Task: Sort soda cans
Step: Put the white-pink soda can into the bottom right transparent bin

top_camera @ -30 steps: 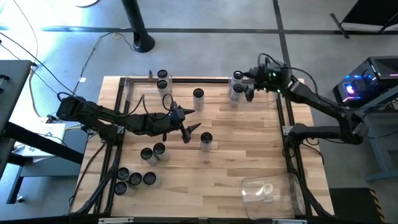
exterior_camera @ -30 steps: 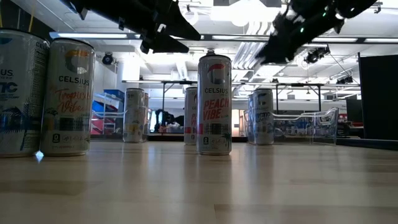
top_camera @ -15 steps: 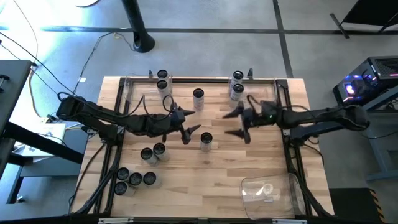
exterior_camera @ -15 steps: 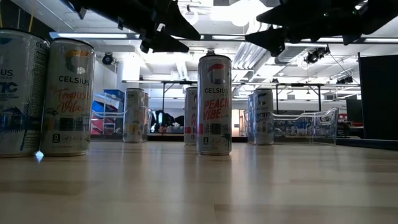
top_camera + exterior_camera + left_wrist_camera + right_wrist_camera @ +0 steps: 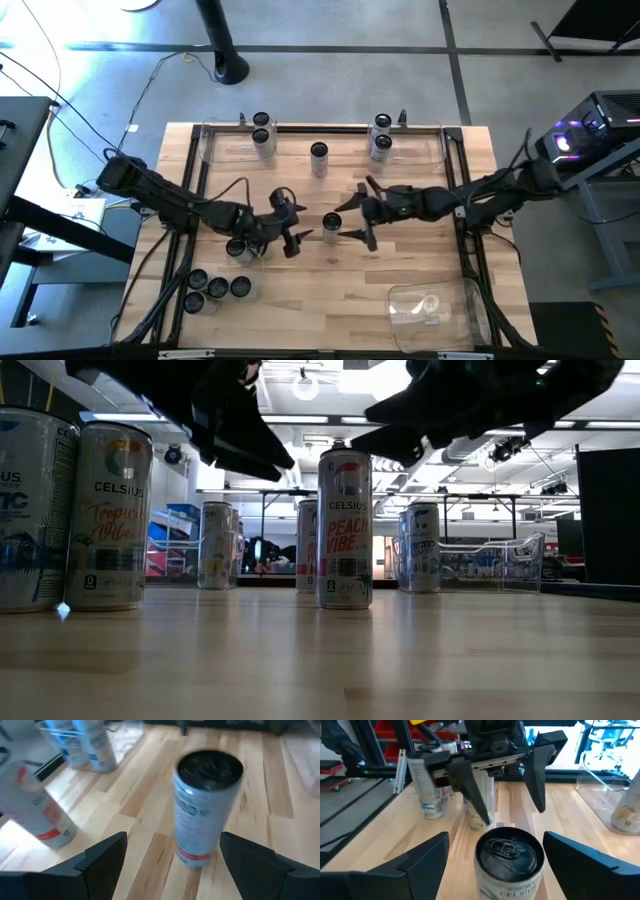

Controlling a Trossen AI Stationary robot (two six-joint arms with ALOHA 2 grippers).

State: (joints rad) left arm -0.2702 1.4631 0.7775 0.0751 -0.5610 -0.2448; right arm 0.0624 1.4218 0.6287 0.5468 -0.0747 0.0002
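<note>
can [image 5: 331, 226] stood mid-frame on table [image 5: 400, 270] | left gripper [image 5: 297, 238] fingers apart, just left of it | right gripper [image 5: 358, 213] fingers apart, flanking its right

Upright soda cans [image 5: 331, 225] across table

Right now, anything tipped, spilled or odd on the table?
Nothing tipped or spilled. One oddity: both open end effectors, left and right, flank the same upright middle can from opposite sides, so they could clash.
</note>
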